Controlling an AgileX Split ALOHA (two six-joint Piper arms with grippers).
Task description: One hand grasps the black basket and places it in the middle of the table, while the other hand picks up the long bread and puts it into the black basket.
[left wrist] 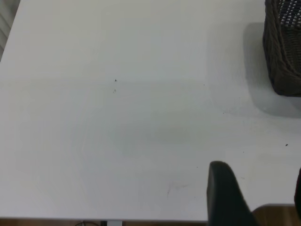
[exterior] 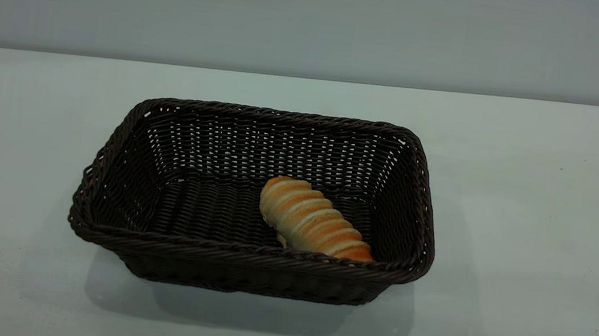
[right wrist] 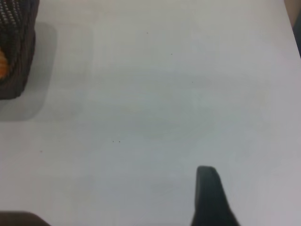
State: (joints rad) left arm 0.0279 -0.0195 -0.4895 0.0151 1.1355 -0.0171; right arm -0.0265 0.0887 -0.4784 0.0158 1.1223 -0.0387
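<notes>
The black basket (exterior: 120,167) stands near the middle of the table (exterior: 526,250). The long bread (exterior: 313,220) lies inside it at the front right, slanted, one end against the near rim. Neither gripper shows in the exterior view. In the left wrist view my left gripper (left wrist: 258,170) is open and empty over bare table, well apart from a corner of the basket (left wrist: 284,52). In the right wrist view only one finger (right wrist: 208,190) of my right gripper shows, with nothing against it, far from the basket corner (right wrist: 16,56), where a sliver of the bread (right wrist: 2,63) shows.
The white tabletop runs back to a plain grey wall (exterior: 319,14). A few tiny dark specks (left wrist: 115,81) dot the table. A brown strip past the table's edge (left wrist: 277,214) shows by the left gripper.
</notes>
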